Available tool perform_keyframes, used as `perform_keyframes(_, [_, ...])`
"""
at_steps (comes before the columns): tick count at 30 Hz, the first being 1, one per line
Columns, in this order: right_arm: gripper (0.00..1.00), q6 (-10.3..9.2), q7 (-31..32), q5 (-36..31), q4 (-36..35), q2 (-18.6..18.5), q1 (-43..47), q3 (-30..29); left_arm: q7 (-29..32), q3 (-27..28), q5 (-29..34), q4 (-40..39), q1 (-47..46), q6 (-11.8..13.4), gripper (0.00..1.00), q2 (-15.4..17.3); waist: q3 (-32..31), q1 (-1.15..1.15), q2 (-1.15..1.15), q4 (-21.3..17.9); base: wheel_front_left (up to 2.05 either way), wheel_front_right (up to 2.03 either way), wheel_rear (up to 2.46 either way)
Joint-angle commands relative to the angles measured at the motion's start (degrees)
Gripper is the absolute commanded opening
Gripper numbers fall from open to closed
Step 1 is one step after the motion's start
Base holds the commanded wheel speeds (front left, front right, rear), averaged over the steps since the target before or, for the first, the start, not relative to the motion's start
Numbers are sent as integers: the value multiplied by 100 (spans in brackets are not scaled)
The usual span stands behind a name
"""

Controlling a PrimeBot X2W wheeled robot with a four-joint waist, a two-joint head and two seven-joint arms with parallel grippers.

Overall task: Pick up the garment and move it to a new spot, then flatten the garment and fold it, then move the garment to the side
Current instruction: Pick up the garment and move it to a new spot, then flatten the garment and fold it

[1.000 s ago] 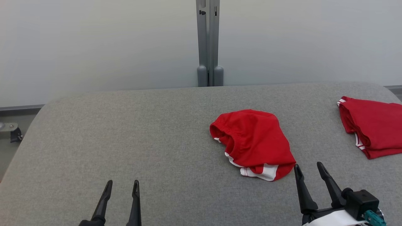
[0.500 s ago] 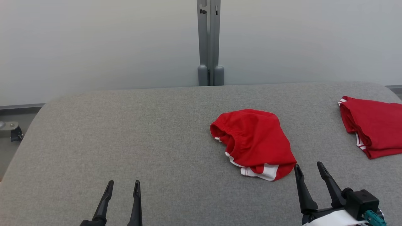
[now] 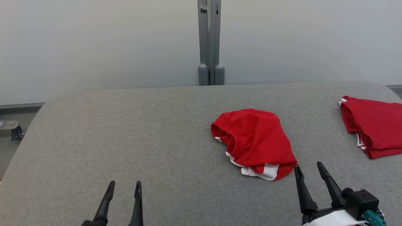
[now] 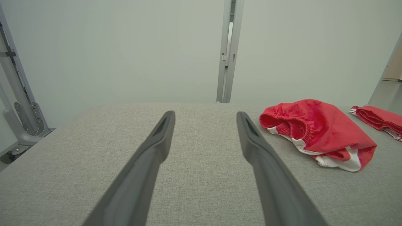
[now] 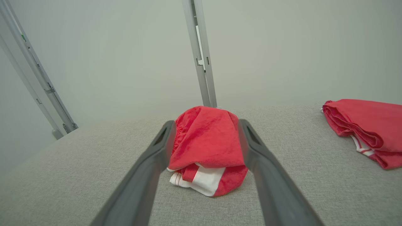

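Nearest the robot, the left end effector (image 3: 124, 183) hung over bare counter (image 3: 125, 125), fingers spread with nothing between them, well apart from the work. The right end effector (image 3: 307, 164) was likewise spread and empty, its tips just short of the garment (image 3: 254, 141). That garment lay bunched in a red heap right of centre on the counter, its elastic band towards the left and a white-striped edge tucked under at the near side.

From here the likely slip was a thin pinch. Closing on the loose near edge alone (one layer, by the look of it) could let the cloth slide out on the lift, or leave the rest trailing and dragging. Driving the tips too low could snag the counter's grey covering.

Farther right, a second garment (image 3: 373, 125) of the same red lay at the counter's edge; a wide carry that way might disturb it or mix the two. Behind stood a grey post (image 3: 210, 40) against the wall (image 3: 94, 47).
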Motion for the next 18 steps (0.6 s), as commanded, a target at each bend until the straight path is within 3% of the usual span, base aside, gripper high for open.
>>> perform_keyframes(1, [100, -9, -15, -22, 6, 12, -34, -2, -2, 0, 66, 18, -65, -30, 100, 0, -4, 0, 0, 3, 0, 0, 0])
perform_keyframes(12, [100, -9, -15, -46, -42, 26, -86, 25, -1, -105, 178, 116, -139, -133, 100, 0, 95, 0, 0, -35, 0, 0, 0])
perform_keyframes(18, [100, -9, -15, -60, -49, 15, -150, 75, -2, -586, 578, 573, -566, -369, 100, 77, 250, 0, 0, -129, 0, 0, 0])
